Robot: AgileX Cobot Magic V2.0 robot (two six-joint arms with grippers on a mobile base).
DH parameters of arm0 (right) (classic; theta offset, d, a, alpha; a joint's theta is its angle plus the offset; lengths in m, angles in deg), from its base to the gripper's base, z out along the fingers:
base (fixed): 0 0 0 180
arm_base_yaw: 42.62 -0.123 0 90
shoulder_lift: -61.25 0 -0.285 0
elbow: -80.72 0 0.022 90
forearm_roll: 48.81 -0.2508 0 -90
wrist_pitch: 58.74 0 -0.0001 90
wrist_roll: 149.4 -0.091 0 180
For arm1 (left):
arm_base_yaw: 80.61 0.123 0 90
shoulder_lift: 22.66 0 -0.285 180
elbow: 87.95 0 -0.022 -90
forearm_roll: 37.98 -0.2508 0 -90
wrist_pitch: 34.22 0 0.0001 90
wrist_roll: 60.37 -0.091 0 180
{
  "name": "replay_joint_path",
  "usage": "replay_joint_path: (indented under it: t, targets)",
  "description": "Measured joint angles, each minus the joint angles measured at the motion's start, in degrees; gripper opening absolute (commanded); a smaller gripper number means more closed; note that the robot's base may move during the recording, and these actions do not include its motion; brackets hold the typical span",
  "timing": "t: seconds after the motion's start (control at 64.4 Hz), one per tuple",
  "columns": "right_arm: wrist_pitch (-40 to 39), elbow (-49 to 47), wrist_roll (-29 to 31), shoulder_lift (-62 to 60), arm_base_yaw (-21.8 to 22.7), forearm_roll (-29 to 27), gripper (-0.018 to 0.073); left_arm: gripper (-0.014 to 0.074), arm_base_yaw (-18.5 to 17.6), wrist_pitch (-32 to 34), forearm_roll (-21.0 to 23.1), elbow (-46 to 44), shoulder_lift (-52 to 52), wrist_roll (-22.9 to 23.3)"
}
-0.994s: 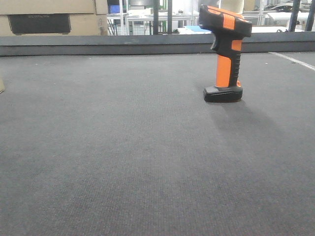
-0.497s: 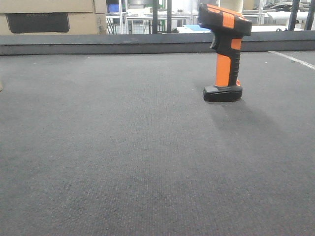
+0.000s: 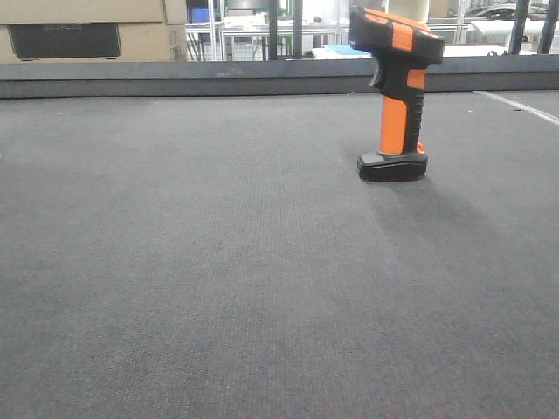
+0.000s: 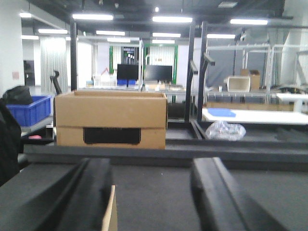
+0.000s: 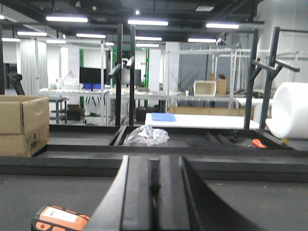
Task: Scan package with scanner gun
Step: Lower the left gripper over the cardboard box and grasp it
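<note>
The scanner gun (image 3: pixel 393 96) stands upright on its flat black foot at the back right of the grey mat, its black and orange head pointing left. Its orange top (image 5: pixel 60 219) shows at the lower left of the right wrist view, left of my right gripper (image 5: pixel 153 163), whose fingers are pressed together with nothing between them. My left gripper (image 4: pixel 151 166) is open wide. A thin tan cardboard edge of the package (image 4: pixel 111 211) stands just inside its left finger (image 4: pixel 91 192); the rest of the package is out of view. Neither gripper appears in the front view.
A raised dark rim (image 3: pixel 175 78) runs along the mat's far edge. Behind it sits a cardboard box with a dark panel (image 4: pixel 110 120), also seen from the front (image 3: pixel 61 35). Farther back are a crumpled plastic bag (image 5: pixel 147 134), a white roll (image 5: pixel 291 115) and a blue bin (image 4: pixel 29 108).
The tan sliver at the left edge of the front view has slid out of frame. The scanner gun and the background box appear shifted slightly left.
</note>
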Motion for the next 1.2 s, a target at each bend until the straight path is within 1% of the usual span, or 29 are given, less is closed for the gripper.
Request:
replay_joint_path:
  t: [0.171,0.233,0.249,0.28,0.42,0.528,0.637,0.715,0.777,0.839,0.901,1.026,1.057,1.103,1.196]
  targets:
    - [0.1,-4.2,0.0,9.2,0.0,-0.1,0.0477,0.0516,0.0,-5.2,0.0,-6.6,-8.1,0.0]
    - [-0.1,-4.6,0.0,11.9,0.0,-0.1,0.0568,0.0577,0.0,-8.4,0.0,-9.1,-11.0,0.0]
    - [-0.1,-4.6,0.0,12.4,0.0,-0.1,0.0577,0.059,0.0,-9.2,0.0,-9.6,-11.6,0.0]
    - [-0.1,-4.6,0.0,13.7,0.0,-0.2,0.0569,0.0608,0.0,-10.9,0.0,-10.8,-13.0,0.0]
    - [0.4,-4.6,0.0,18.8,-0.1,-2.7,0.0569,0.0601,0.0,-19.0,0.0,-17.0,-19.7,0.0]
    - [0.4,-4.6,0.0,21.4,-2.5,-3.0,0.0569,0.0601,0.0,-25.4,0.0,-22.4,-25.2,0.0]
    - [0.0,-4.6,0.0,24.3,-8.2,-1.4,0.0569,0.0601,0.0,-32.9,-0.1,-28.3,-31.8,-0.2]
    - [-0.2,-4.6,0.0,26.0,-12.7,0.2,0.0569,0.0601,0.0,-37.6,-0.1,-32.1,-36.4,-1.5]
    - [-1.0,-4.6,0.0,27.6,-16.1,0.9,0.0569,0.0601,0.8,-41.2,-0.1,-34.8,-40.0,-2.9]
    - [-1.7,-4.6,0.0,28.8,-18.8,1.4,0.0569,0.0601,2.4,-44.1,0.5,-37.2,-43.3,-4.2]
    - [-2.1,-4.6,0.0,30.2,-20.8,1.6,0.0569,0.0601,5.4,-46.6,2.1,-40.0,-46.2,-6.4]
    - [-2.5,-4.6,0.0,32.3,-22.0,1.6,0.0569,0.0601,12.3,-51.4,7.8,-45.2,-52.2,-11.4]
    - [-2.5,-4.6,0.0,32.8,-22.0,1.6,0.0569,0.0601,13.7,-52.3,8.5,-46.5,-53.5,-12.1]
    - [-2.5,-4.6,0.0,33.4,-22.1,1.6,0.0569,0.0601,15.8,-53.7,8.9,-49.0,-55.9,-12.9]
    - [-2.5,-4.6,0.0,33.6,-22.1,1.6,0.0569,0.0601,17.4,-54.8,7.8,-52.6,-60.8,-14.0]
